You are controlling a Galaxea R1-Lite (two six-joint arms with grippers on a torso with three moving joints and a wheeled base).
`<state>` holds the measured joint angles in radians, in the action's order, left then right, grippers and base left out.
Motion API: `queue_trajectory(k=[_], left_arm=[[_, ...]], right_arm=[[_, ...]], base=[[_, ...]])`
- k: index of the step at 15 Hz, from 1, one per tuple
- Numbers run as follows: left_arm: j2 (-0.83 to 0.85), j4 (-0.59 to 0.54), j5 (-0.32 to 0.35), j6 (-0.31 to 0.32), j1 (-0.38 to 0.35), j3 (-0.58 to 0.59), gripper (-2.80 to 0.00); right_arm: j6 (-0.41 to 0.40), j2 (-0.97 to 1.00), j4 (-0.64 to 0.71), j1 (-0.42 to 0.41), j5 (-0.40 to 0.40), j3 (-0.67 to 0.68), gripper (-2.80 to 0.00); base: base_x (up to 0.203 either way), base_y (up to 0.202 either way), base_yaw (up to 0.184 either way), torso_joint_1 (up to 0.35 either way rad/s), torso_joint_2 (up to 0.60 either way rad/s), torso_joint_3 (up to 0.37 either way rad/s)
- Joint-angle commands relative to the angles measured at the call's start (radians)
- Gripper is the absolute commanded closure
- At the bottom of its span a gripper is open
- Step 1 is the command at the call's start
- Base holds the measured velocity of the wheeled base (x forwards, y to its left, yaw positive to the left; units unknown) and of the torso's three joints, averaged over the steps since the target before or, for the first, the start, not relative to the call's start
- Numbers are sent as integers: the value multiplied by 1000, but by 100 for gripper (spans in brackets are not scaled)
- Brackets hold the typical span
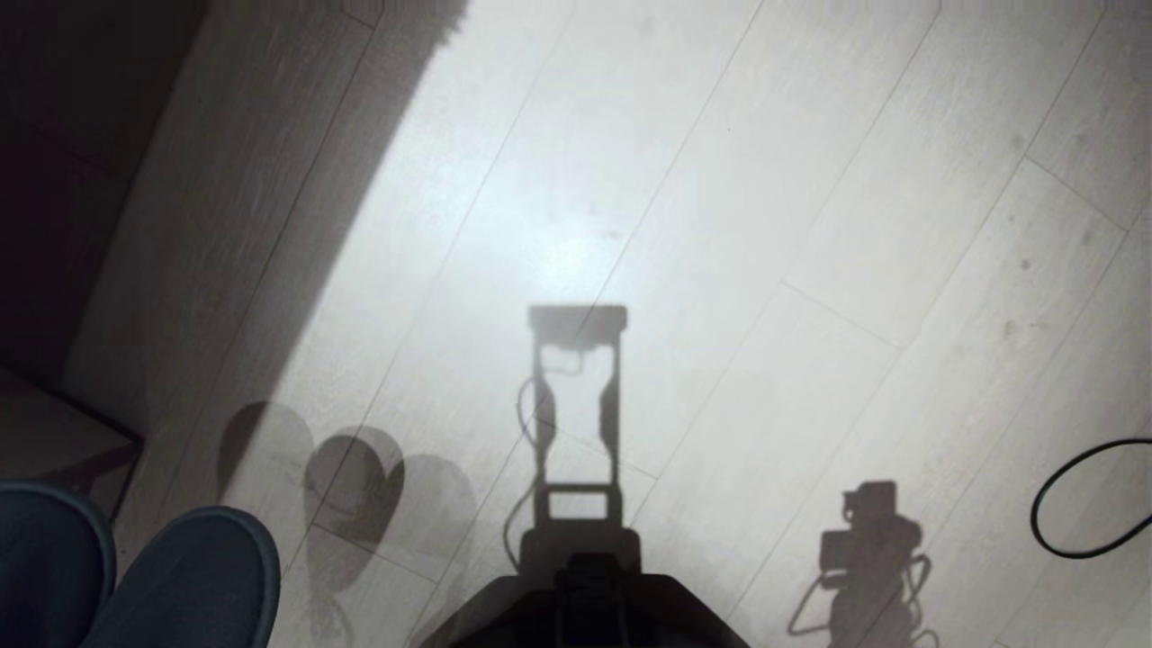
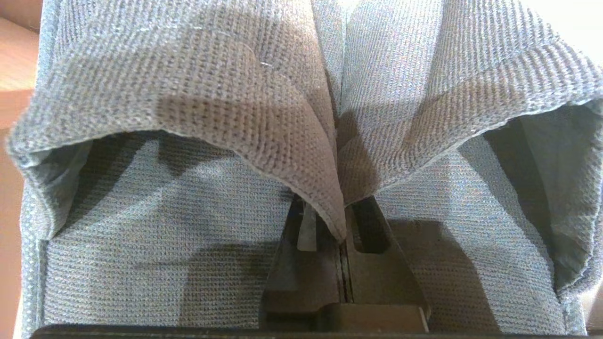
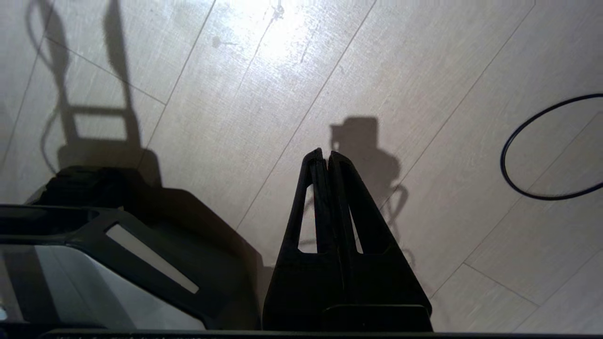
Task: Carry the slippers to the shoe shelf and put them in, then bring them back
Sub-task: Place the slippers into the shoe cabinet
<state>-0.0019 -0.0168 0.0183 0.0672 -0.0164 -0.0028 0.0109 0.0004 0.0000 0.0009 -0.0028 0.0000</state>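
- Grey-blue slippers (image 2: 264,108) are pinched together at their inner edges by the closed left gripper (image 2: 343,221), at the head view's lower left.
- Right gripper (image 3: 326,153) is closed on nothing above the pale plank floor (image 1: 720,225).

Slippers (image 2: 245,94) coarse woven cloth; floor (image 1: 720,225) pale wood-look planks, slight sheen.

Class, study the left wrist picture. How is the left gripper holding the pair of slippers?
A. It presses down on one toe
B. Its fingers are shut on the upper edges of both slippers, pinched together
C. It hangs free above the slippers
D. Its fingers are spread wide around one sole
B: the left gripper has its fingers closed together on the inner upper edges of both slippers, which meet between them.
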Motion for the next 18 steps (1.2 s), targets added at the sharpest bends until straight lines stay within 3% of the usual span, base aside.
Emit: queue_trajectory(k=[1, 18], left_arm=[[2, 0, 0, 0, 0, 0, 0], [2, 5, -9, -30, 0, 0, 0]], right_arm=[[0, 0, 0, 1, 0, 0, 0], [0, 0, 0, -1, 0, 0, 0]], base=[[0, 0, 0, 2, 2, 207], [0, 0, 0, 2, 2, 204]])
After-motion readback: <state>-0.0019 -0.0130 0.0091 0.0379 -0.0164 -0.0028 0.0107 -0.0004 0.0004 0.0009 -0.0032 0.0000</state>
